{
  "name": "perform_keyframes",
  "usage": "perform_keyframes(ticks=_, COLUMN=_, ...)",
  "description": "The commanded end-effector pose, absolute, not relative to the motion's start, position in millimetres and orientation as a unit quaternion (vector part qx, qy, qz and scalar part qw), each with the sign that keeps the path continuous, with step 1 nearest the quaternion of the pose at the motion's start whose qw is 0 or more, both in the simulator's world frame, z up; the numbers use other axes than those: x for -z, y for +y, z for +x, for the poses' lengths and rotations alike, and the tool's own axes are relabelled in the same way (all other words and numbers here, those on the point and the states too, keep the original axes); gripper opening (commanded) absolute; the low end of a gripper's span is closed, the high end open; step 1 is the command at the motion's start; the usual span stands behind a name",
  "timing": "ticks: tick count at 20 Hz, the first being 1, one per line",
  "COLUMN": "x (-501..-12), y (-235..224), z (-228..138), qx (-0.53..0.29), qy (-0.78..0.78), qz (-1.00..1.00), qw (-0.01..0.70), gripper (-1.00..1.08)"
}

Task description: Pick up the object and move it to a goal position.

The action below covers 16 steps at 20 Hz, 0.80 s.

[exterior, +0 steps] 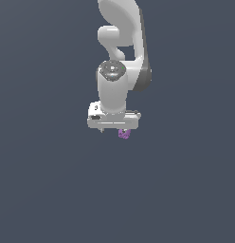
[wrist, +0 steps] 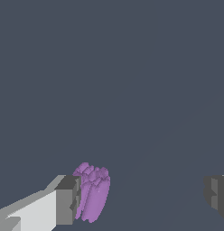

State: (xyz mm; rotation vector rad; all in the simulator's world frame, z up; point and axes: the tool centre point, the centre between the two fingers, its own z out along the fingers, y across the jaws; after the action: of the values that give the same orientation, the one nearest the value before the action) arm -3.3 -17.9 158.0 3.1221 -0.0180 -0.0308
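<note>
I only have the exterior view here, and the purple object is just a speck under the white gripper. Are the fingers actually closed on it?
Observer: No. In the wrist view the gripper is open, with a wide gap between its fingertips.
Operator: Where does the object sit in that gap?
Observer: The purple object is right against one finger, at the edge of the gap, not centred.
Operator: And the other finger?
Observer: It is well clear of the object, with bare grey background between them.
Operator: Any goal marker visible from the wrist?
Observer: None. Only plain grey background shows beyond the fingers.
</note>
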Motion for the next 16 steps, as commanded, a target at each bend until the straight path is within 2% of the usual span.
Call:
perform_keyframes(ticks=1, x=-158.0, y=-17.9, z=-3.3, qx=0.010, qy=-0.006, qz=1.000, qw=0.010, gripper=1.00)
perform_keyframes(ticks=10, x=-155.9, y=-37.6, z=-4.0, qx=0.009, qy=-0.019, qz=1.000, qw=0.000, gripper=1.00)
perform_keyframes(ticks=16, x=-154.2, y=-34.6, z=-5.5, qx=0.009, qy=-0.022, qz=1.000, qw=0.001, gripper=1.00)
